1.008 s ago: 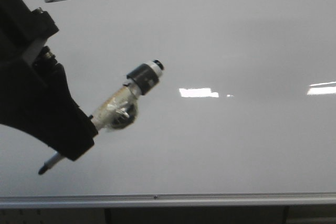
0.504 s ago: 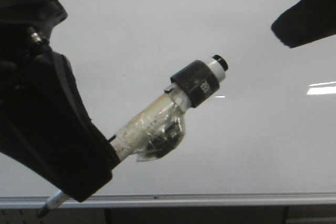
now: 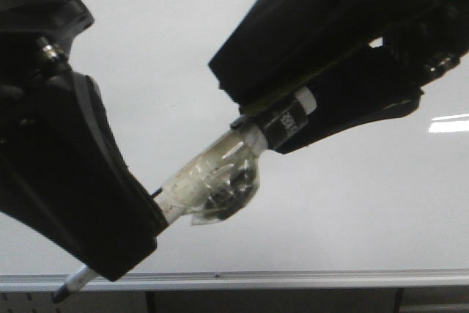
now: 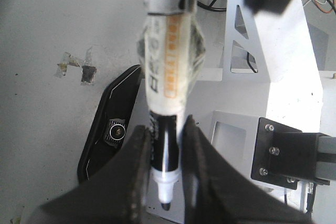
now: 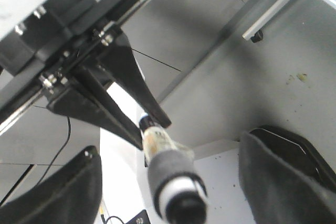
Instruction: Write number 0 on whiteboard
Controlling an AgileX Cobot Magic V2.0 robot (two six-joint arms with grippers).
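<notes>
In the front view I see the whiteboard (image 3: 183, 49) behind both arms, with its silver rail (image 3: 293, 278) along the bottom. My left gripper (image 3: 150, 214) is clamped on a marker (image 3: 220, 170), which is tilted, its cap end up to the right between the right gripper's (image 3: 308, 108) fingers. I see no number 0 on the board.

In the left wrist view, the fingers (image 4: 139, 156) press the marker (image 4: 168, 77) from both sides.

In the right wrist view, the right gripper's fingers (image 5: 63, 192) stand apart, the marker's cap end (image 5: 176, 192) between them, not touching.

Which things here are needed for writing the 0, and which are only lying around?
Needed:
marker, held by left gripper
right gripper, open around its end
whiteboard

Only around:
tape scraps
white frame
</notes>
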